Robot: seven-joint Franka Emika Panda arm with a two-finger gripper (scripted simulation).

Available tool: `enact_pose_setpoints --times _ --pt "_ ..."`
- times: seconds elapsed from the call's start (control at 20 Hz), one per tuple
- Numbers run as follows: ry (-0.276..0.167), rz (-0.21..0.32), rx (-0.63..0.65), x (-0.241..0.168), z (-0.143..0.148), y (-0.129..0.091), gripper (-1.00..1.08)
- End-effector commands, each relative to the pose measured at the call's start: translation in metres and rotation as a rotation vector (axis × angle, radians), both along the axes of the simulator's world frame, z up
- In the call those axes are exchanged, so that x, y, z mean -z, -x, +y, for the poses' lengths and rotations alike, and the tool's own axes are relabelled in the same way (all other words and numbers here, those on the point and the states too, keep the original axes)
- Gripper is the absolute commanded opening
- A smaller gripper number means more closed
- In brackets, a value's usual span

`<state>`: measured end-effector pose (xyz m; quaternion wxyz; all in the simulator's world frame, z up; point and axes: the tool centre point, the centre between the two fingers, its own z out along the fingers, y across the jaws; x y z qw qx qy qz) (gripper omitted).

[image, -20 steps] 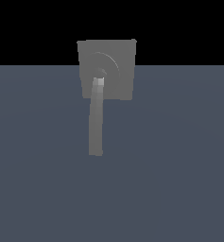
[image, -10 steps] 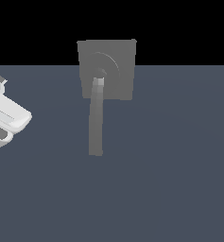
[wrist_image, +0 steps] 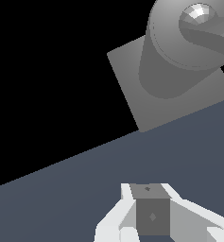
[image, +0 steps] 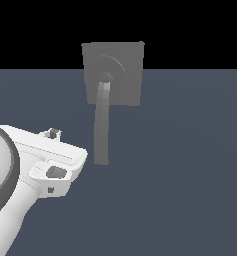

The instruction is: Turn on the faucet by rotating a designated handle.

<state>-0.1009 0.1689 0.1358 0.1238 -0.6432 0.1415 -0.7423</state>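
Long thin matte grey handle (image: 102, 125), likely rigid, push near free tip; white gripper (image: 57, 167) nearby, jaw state unclear.

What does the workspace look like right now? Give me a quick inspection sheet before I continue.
Surface: flat dark blue-grey floor, bare where visible.
Job's things: matte grey faucet block with a round domed ring, standing at the far edge of the floor; its long, thin, slightly curved grey handle bar runs from the hub toward the camera. Nothing touches the handle.
Clutter: nothing seen.
Gripper: glossy white robot hand is at the exterior view's left, beside the handle's free end with a gap between them; the gripper's fingers are not clear in either view, so open or shut cannot be told.
Cables: nothing seen.
Surroundings: plain black background beyond the floor.
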Motion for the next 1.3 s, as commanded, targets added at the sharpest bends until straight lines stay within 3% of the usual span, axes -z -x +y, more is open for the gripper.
enact_pose_setpoints --times 0.0,0.2,0.45,0.75,1.25 --pt "0.116 0.056 0.036 0.021 -0.023 0.003 -1.00" --pt "0.242 0.119 0.077 0.041 -0.050 0.009 -1.00" --pt "0.321 0.159 0.102 0.053 -0.067 0.013 -1.00" --pt "0.325 0.161 0.103 0.054 -0.068 0.013 -1.00" --pt "0.326 0.162 0.103 0.052 -0.101 0.018 -1.00"
